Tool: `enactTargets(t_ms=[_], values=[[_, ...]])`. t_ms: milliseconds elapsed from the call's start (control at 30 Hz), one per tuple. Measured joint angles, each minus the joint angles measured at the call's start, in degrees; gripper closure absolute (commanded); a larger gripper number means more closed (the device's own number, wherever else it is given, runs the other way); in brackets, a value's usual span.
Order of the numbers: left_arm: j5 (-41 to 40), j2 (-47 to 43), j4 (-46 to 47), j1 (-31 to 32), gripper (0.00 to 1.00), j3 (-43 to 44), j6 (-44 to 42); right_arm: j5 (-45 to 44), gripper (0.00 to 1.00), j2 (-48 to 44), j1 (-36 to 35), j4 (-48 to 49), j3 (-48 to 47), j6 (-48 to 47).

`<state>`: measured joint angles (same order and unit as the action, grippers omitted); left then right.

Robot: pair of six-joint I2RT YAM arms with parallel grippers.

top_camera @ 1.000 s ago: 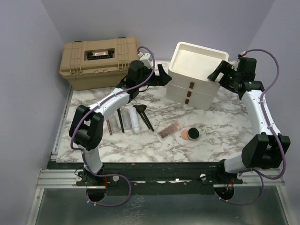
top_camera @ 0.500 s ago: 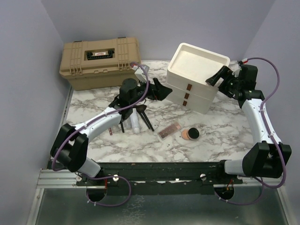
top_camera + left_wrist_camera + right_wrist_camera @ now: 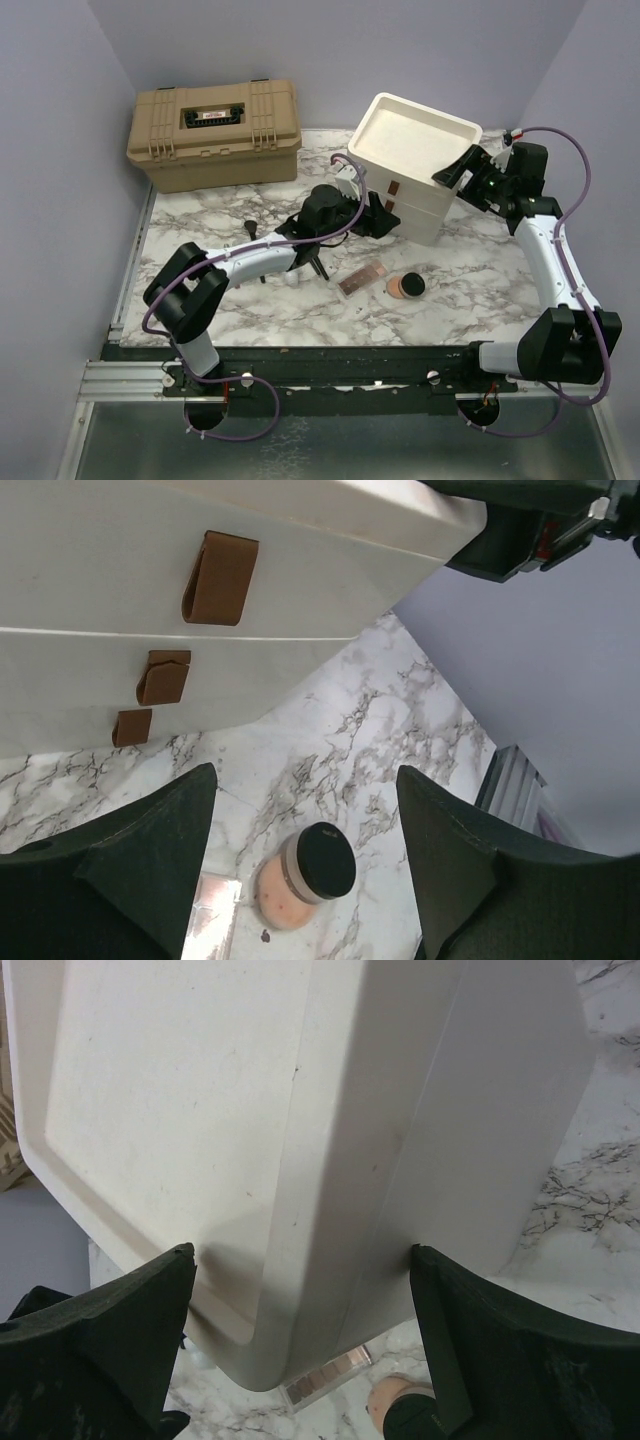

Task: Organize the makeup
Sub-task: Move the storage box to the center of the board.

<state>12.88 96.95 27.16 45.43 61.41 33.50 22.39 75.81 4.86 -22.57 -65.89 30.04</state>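
Observation:
The pink palette (image 3: 362, 279) and the round black compact (image 3: 405, 286) with peach powder lie on the marble in front of the cream drawer unit (image 3: 412, 140). The brushes (image 3: 319, 267) and tubes are mostly hidden under my left arm. My left gripper (image 3: 385, 216) is open and empty, high in front of the unit's brown drawer pulls (image 3: 218, 578). In the left wrist view it (image 3: 303, 780) frames the compact (image 3: 305, 875). My right gripper (image 3: 457, 168) is open, and in the right wrist view it (image 3: 300, 1250) straddles the unit's right corner (image 3: 330, 1160). The palette (image 3: 325, 1375) shows below that corner.
The tan toolbox (image 3: 215, 128) stands shut at the back left. A small black piece (image 3: 250, 228) lies on the marble left of my left arm. Purple walls close in the left, back and right sides.
My left arm has swung from beside the toolbox to the right, down to the drawer unit's front. The drawer unit has turned and shifted slightly left, with my right gripper staying at its corner.

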Motion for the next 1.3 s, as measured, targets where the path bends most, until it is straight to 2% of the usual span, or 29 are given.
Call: enactTargets(t_ms=[67,200,333,467,567,633,733,800,900,967,1067,1167,1267,1300], values=[[-1.2,0.2,0.0,0.2,0.29,0.0,0.0,0.8,0.13,-0.2,-0.1,0.4,0.5,0.1],[-3.9,1.3,0.0,0.5,0.39,2.2,-0.4,1.7,0.13,-0.1,-0.4,0.6,0.6,0.0],[-6.4,4.0,0.5,0.4,0.42,6.4,-1.1,1.9,0.13,0.5,-0.5,0.5,0.3,-0.1],[-8.0,6.2,0.9,0.4,0.50,8.3,-2.3,2.3,0.13,0.9,-0.5,0.3,-0.1,-0.2],[-8.1,8.8,0.6,0.4,0.58,9.8,-3.8,2.6,0.13,1.2,-0.5,0.3,-0.3,-0.3],[-8.1,10.8,0.1,0.4,0.69,11.5,-4.9,2.6,0.13,1.3,-0.5,0.3,-0.4,-0.5],[-8.1,12.7,-1.7,0.4,0.77,13.9,-6.6,2.7,0.13,1.5,-0.5,0.2,-0.5,-0.9],[-7.9,13.0,-3.3,0.4,0.78,15.1,-7.3,2.6,0.13,1.6,-0.5,0.2,-0.6,-1.0],[-6.8,13.8,-5.0,0.4,0.67,17.2,-8.0,2.6,0.12,1.8,-0.5,0.3,-0.7,-1.2],[-6.7,13.9,-5.4,0.7,0.49,17.6,-8.1,2.6,0.11,1.8,-0.5,0.3,-0.8,-1.2],[-6.8,13.6,-5.1,0.9,0.46,17.0,-7.4,2.6,0.10,1.9,-0.5,0.5,-0.8,-1.2],[-8.4,12.1,-3.9,0.7,0.37,14.1,-7.1,2.6,0.09,1.9,-0.6,0.6,-0.7,-1.2],[-9.7,9.8,-1.7,-0.8,0.07,9.7,-5.2,2.7,0.08,2.0,-0.6,0.7,-0.7,-1.2],[-10.0,8.9,-0.5,-1.4,0.02,7.6,-4.2,2.7,0.08,2.1,-0.6,0.7,-0.7,-1.2]])
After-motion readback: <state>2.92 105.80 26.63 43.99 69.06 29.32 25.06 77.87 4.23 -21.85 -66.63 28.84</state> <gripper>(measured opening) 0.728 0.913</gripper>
